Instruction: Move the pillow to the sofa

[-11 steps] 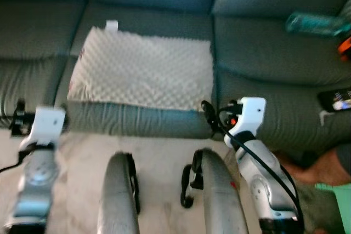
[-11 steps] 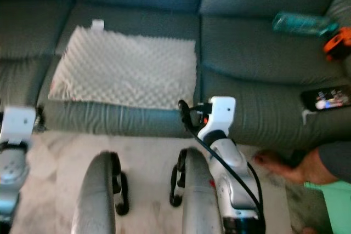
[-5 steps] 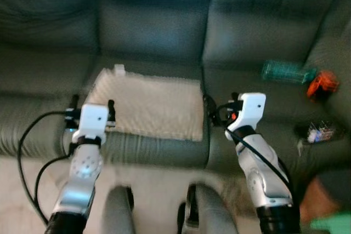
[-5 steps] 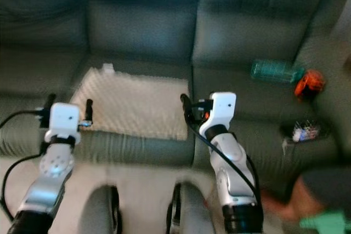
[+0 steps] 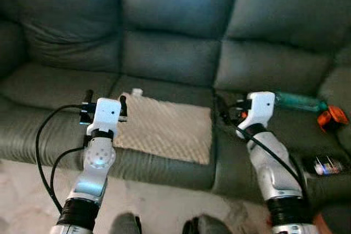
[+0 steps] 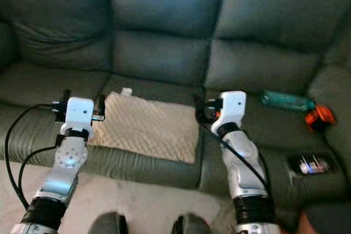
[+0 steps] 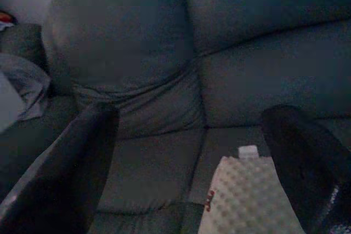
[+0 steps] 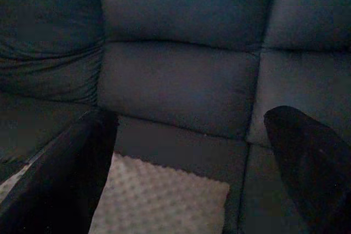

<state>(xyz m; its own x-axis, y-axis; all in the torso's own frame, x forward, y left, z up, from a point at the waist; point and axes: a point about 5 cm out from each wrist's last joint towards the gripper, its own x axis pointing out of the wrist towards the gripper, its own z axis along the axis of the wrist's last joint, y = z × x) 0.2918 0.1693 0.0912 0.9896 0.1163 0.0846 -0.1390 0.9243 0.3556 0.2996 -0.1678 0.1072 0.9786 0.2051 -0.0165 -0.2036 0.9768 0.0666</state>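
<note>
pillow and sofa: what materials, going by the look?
Pillow: looks like soft textile or foam with a bumpy, dimpled cream surface and matte finish; a small white tag sits at its back edge. Fabric or foam cannot be told apart.
Sofa: dark grey-green, smooth with soft creases and a faint sheen on the seat fronts, so likely leather or faux leather; which one is unclear.

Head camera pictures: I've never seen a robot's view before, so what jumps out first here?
Two silver arms rise from below, the left gripper and the right gripper open, held up on either side of a pale bumpy pillow lying flat on the middle seat of a dark green sofa. On the right seat lie a teal bottle and something orange.
</note>
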